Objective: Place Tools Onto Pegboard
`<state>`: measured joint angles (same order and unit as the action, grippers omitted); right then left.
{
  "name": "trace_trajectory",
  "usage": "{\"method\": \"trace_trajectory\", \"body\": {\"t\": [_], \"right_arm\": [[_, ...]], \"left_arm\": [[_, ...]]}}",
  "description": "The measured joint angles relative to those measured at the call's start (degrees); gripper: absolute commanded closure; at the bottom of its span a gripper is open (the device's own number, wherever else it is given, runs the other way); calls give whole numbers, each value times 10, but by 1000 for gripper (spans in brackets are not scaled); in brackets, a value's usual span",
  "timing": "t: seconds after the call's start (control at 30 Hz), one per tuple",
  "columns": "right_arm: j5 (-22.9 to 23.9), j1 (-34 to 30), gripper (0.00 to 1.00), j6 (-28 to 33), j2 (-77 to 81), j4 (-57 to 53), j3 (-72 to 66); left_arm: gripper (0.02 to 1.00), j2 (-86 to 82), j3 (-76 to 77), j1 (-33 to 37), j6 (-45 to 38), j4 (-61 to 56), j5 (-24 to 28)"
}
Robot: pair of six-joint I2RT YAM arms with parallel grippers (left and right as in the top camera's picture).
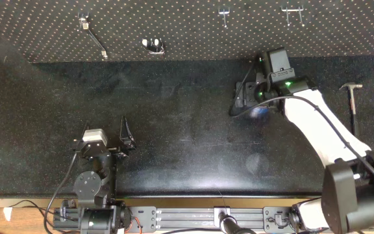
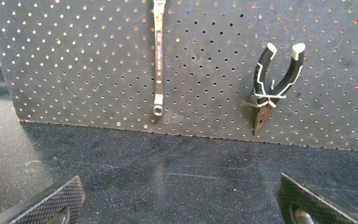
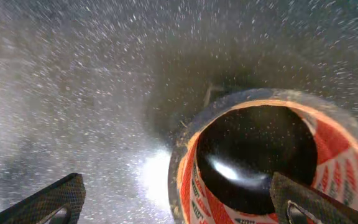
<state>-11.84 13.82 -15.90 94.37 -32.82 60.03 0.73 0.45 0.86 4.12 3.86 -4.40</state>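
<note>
Right gripper [image 3: 179, 208], released, hovers over the tape roll [image 3: 331, 146] on the black speckled tabletop [image 3: 73, 93].

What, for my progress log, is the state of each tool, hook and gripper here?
Wrench: hung on the pegboard.
Pliers: hung on the pegboard, handles up.
Hammer: lying on the table.
Tape roll: flat on the table, not gripped.
Spare hooks: empty.
Left gripper: open, holding nothing.
Right gripper: open, over the tape roll.
</note>
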Motion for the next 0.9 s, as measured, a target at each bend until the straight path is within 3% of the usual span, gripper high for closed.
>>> {"method": "trace_trajectory", "body": {"t": [0.03,0.07,0.2,0.57,0.73,0.9], "right_arm": [[0,2,272,4,6,0,0],[0,6,450,15,13,0,0],[10,16,895,28,18,1,0],[32,19,925,43,7,10,1],[45,38,925,43,-145,89,-2],[53,113,925,45,-293,211,9]], "left_arm": [[23,0,0,0,0,0,0],[23,0,0,0,0,0,0],[23,0,0,0,0,0,0],[23,0,0,0,0,0,0],[23,0,0,0,0,0,0],[23,0,0,0,0,0,0]]}}
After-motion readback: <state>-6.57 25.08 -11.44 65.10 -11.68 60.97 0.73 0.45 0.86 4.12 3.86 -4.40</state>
